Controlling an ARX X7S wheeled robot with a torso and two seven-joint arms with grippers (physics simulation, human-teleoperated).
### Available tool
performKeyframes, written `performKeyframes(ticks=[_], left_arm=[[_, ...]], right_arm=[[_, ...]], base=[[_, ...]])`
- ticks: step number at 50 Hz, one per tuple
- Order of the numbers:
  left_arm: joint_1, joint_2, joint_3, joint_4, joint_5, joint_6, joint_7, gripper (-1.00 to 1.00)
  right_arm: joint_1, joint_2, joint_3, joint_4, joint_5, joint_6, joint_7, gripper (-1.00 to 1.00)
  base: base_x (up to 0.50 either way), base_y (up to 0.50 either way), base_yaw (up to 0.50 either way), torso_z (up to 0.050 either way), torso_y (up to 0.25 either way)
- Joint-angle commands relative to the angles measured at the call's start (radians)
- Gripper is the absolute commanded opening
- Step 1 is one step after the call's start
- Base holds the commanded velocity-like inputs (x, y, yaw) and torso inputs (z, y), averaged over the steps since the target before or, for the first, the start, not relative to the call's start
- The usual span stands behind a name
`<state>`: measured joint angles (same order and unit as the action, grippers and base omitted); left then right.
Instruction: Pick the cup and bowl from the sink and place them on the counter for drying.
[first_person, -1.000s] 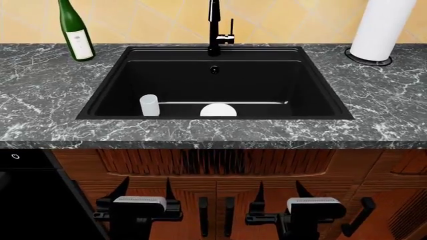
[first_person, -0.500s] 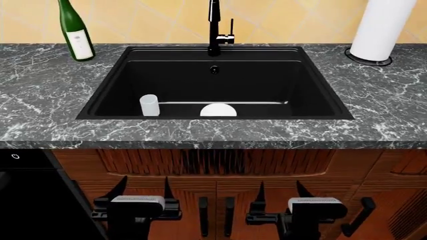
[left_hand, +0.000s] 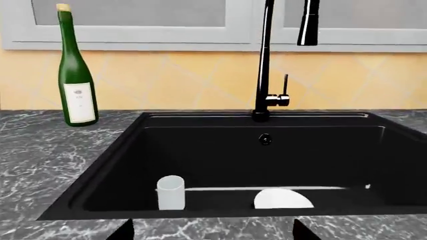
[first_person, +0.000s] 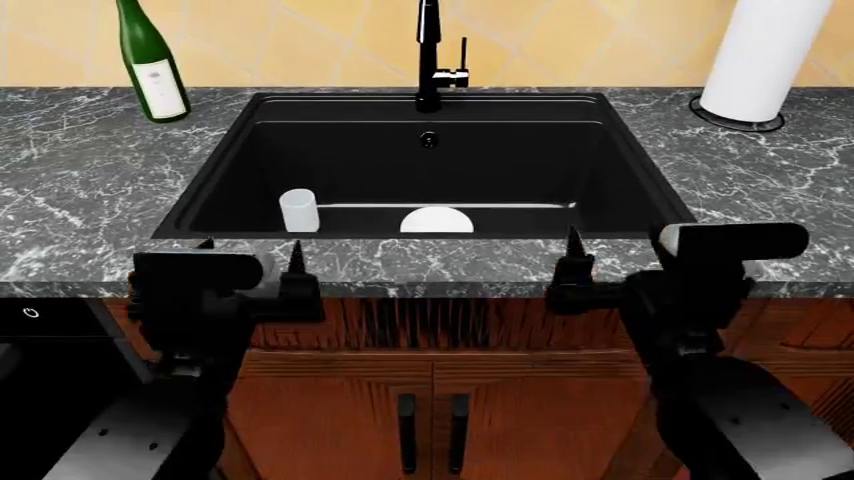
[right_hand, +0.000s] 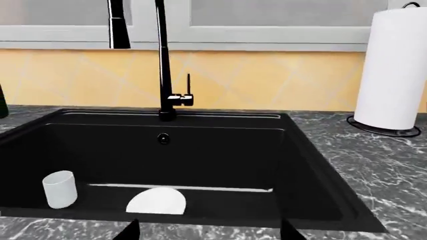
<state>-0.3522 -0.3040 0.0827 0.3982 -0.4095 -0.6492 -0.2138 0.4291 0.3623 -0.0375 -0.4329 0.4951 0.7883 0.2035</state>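
Black and matte, the sink (first_person: 240, 150) is sitting in the marble counter (first_person: 80, 190). Inside it the cup (first_person: 299, 210) is standing upright at about eight o'clock on the basin floor, with the bowl (first_person: 437, 221) near it at six o'clock clear of the front wall, partly hidden by the rim. Left gripper (first_person: 250, 258) and right gripper (first_person: 614, 250) are hovering over the counter's front edge, at seven and five o'clock of the sink, fingers spread and holding nothing.
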Motion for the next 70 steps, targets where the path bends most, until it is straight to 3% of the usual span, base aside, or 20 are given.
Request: performKeyframes(ticks=[1,7,12,18,27,55,70], left_arm=[[-0.294,-0.05,-0.031,-0.04,-0.121,-0.28,0.026,1.0],[-0.437,-0.059,-0.015,-0.119,-0.134,-0.334,0.05,1.0],[-0.478,-0.055,-0.063,-0.134,-0.173,-0.388,0.038,1.0],[-0.471,-0.053,-0.049,-0.126,-0.198,-0.486,0.011,1.0],[-0.48,-0.103,-0.051,-0.1,-0.224,-0.527,0.036,1.0],[-0.417,-0.135,-0.033,-0.114,-0.215,-0.492,0.05,1.0],[-0.459,-0.154,-0.033,-0.138,-0.223,-0.523,0.049,1.0]], right_arm=[[0.359,0.047,0.04,0.061,0.134,0.277,-0.026,1.0],[0.447,0.073,0.054,0.119,0.162,0.341,-0.043,1.0],[0.418,0.088,0.059,0.102,0.174,0.341,-0.057,1.0],[0.404,0.093,0.139,0.083,0.233,0.38,-0.055,1.0],[0.388,0.119,0.107,0.086,0.238,0.425,-0.057,1.0],[0.31,0.104,0.145,0.057,0.286,0.457,-0.029,1.0],[0.435,0.109,0.148,0.119,0.34,0.583,-0.002,1.0]], base=[[0.0,0.0,0.0,0.0,0.0],[0.0,0.0,0.0,0.0,0.0],[0.09,0.0,0.0,0.0,0.0],[0.45,0.0,0.0,0.0,0.0],[0.5,0.0,0.0,0.0,0.0],[0.5,0.0,0.0,0.0,0.001],[0.43,0.0,0.0,0.0,0.001]])
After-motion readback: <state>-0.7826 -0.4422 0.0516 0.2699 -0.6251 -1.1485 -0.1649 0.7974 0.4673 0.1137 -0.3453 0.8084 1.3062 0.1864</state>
